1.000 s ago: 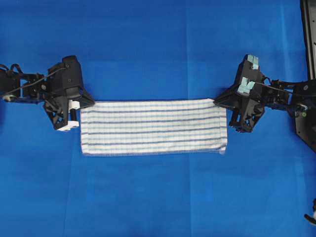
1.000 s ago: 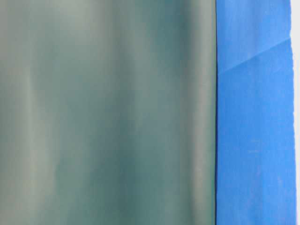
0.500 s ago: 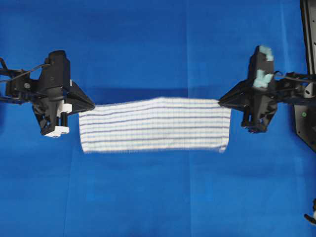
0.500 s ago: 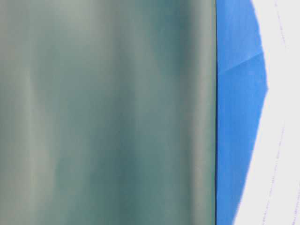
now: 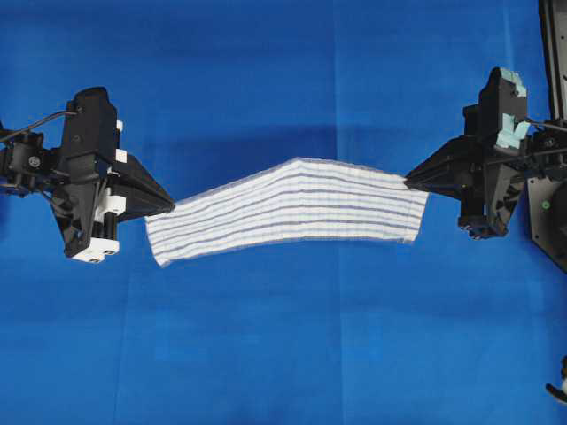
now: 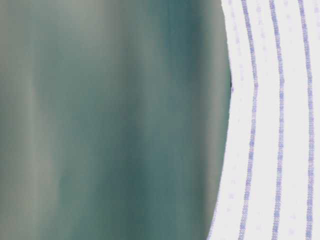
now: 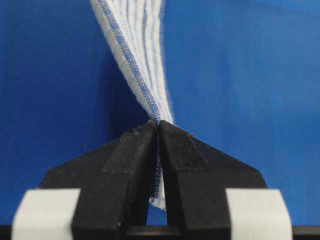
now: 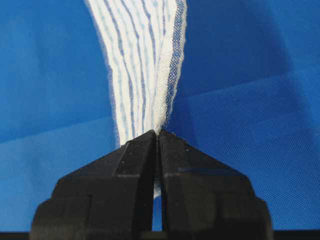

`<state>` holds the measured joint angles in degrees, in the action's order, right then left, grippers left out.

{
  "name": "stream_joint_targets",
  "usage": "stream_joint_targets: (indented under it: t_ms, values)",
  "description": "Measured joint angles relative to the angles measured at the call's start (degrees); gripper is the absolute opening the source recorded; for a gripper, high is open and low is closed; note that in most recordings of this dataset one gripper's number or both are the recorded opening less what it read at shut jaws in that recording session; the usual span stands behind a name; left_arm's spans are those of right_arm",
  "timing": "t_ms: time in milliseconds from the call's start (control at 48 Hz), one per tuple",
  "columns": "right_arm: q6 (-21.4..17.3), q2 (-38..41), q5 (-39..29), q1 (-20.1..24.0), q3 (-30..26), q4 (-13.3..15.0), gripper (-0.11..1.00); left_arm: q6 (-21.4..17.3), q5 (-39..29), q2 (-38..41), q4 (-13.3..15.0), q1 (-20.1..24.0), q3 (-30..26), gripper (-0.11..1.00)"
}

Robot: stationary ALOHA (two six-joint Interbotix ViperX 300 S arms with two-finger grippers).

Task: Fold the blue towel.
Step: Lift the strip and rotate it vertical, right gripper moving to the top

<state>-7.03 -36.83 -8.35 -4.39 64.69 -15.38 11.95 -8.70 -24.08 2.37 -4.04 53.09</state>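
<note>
- From overhead I see the blue towel [image 5: 292,211] strung between my two arms, folded into a long narrow band and hanging in the middle of the view.
- My left gripper [image 5: 170,207] is pinched tight on the towel's left end; the left wrist view shows the black jaws pressed together with the cloth edge [image 7: 158,165] caught between them.
- My right gripper [image 5: 409,182] is clamped the same way on the right end; in the right wrist view the striped cloth [image 8: 145,65] rises straight out of the closed jaws.
- The band bows: its middle stands highest in the picture, the left end sits lower than the right, and a dark shadow lies on the blue sheet [image 5: 283,354] beside it.
- The blue sheet covers the whole surface, with faint crease lines across it.
- In the table-level view the towel [image 6: 280,125] fills the right side, close and sharp, stripes running top to bottom; the rest is a grey-green blur [image 6: 110,120] I cannot identify.
</note>
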Motion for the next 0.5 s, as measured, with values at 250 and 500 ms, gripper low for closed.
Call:
stream_joint_targets:
  t_ms: [250, 500]
  values:
    - [0.1, 2.5, 0.1, -1.6, -2.6, 3.1, 0.01, 1.5, 1.4, 1.1, 0.4, -1.7, -1.4, 0.02]
    - [0.1, 8.8, 0.0, -8.5, -7.6, 7.5, 0.01, 4.6, 5.5, 4.7, 0.5, -4.7, -4.2, 0.02]
